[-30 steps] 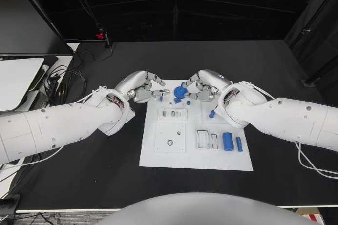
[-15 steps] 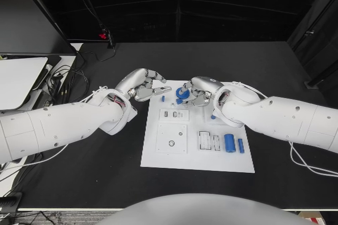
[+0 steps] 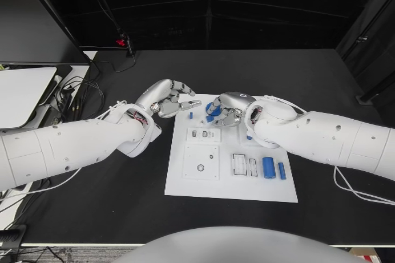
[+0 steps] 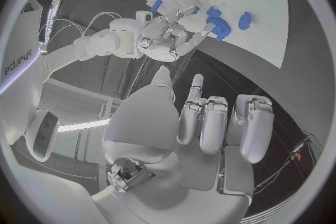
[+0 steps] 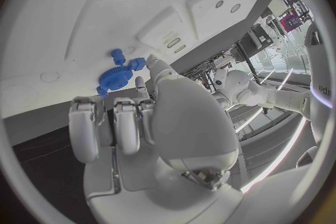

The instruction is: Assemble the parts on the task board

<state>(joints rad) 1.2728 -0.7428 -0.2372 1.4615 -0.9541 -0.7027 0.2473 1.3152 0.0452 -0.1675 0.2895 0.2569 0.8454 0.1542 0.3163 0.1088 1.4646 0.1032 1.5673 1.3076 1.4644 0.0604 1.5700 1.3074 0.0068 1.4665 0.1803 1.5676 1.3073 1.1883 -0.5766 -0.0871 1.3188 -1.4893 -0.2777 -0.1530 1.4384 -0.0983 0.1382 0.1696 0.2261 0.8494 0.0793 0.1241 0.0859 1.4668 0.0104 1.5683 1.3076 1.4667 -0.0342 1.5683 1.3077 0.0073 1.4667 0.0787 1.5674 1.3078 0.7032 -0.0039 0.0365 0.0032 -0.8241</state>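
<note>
Head view: right hand (image 3: 229, 110) covers blue gear (image 3: 213, 109).

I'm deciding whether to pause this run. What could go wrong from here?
The right hand works at the blue gear with small blue parts close beside it; a finger might knock them off the task board. The left hand hovers just beside, so the two hands could collide.
</note>
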